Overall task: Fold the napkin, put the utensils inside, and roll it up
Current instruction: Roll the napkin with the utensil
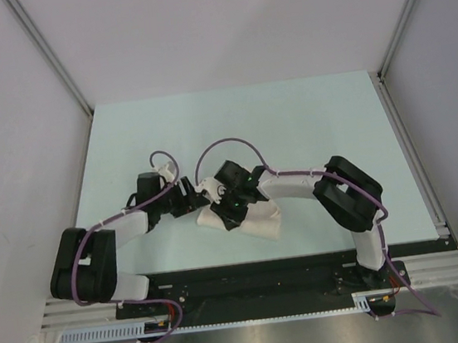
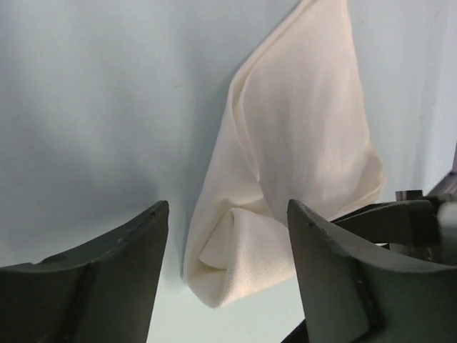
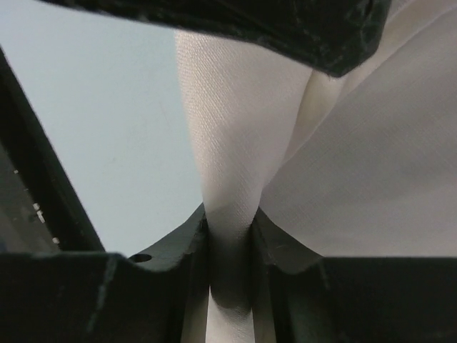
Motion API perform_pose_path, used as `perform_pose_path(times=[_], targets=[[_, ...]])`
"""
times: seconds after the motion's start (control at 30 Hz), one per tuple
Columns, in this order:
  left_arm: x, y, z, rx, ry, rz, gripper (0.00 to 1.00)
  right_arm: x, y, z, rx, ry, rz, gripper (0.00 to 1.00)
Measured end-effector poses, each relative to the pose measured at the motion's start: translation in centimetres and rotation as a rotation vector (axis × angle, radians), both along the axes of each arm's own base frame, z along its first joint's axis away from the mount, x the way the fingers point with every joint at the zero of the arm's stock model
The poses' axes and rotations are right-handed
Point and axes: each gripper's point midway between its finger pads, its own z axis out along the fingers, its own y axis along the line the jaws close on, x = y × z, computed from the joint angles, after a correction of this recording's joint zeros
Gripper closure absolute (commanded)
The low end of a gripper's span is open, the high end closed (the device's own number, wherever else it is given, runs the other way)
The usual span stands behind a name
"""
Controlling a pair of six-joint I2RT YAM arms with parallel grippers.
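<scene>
Napkin [image 1: 260, 218] – white woven cloth, lying bunched and partly folded on the pale surface [image 1: 289, 114], near edge, about midway between the two arm bases. Thin, limp and very light by the look of it; it will drape and slump, and layers likely slide over each other unless pinned. Not fragile. Weave looks rough enough to pinch without slipping.

Right pincer [image 3: 232, 229] closed on a raised ridge of the cloth [image 3: 235, 143], fabric squeezed thin between the fingers.

Left pincer [image 2: 227, 207] open, jaws wide apart, gripping nothing; a doubled-over corner of the cloth [image 2: 300, 164] lies just ahead between them, not touched.

Best hold, as I judge it: a corner or folded edge, catching all layers at once; a mid-cloth pinch only tents it.

Utensil not visible in any view; cannot tell whether it lies under the cloth
</scene>
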Motion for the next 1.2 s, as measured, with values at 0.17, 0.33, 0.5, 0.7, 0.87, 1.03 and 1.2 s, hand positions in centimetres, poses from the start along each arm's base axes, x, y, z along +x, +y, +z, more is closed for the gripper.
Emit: perform_pose_path(times=[0.17, 0.33, 0.5, 0.7, 0.87, 1.03, 1.2], targets=[[0.9, 1.2, 2.0, 0.048, -0.096, 0.062, 0.25, -0.1, -0.3, 0.1, 0.070, 0.198, -0.005, 0.75], [0.2, 1.6, 2.9, 0.052, -0.161, 0.066, 0.28, -0.1, -0.6, 0.3, 0.125, 0.400, -0.017, 0.77], [-1.5, 1.4, 1.8, 0.040, -0.152, 0.042, 0.32, -0.1, -0.3, 0.4, 0.152, 0.564, -0.017, 0.77], [-2.3, 0.7, 1.6, 0.019, -0.159, 0.006, 0.36, -0.1, -0.1, 0.2, 0.155, 0.693, -0.022, 0.77], [-1.9, 0.3, 1.7, 0.002, -0.175, -0.005, 0.45, 0.0, -0.2, 0.2, 0.165, 0.744, -0.028, 0.76], [-1.9, 0.0, 1.0, -0.012, -0.158, -0.023, 0.54, 0.0, -0.2, 0.1, 0.166, 0.774, -0.034, 0.76], [-1.9, -0.6, 1.1, -0.039, -0.157, -0.042, 0.78, 0.0, -0.2, -0.1, 0.168, 0.806, -0.041, 0.75]])
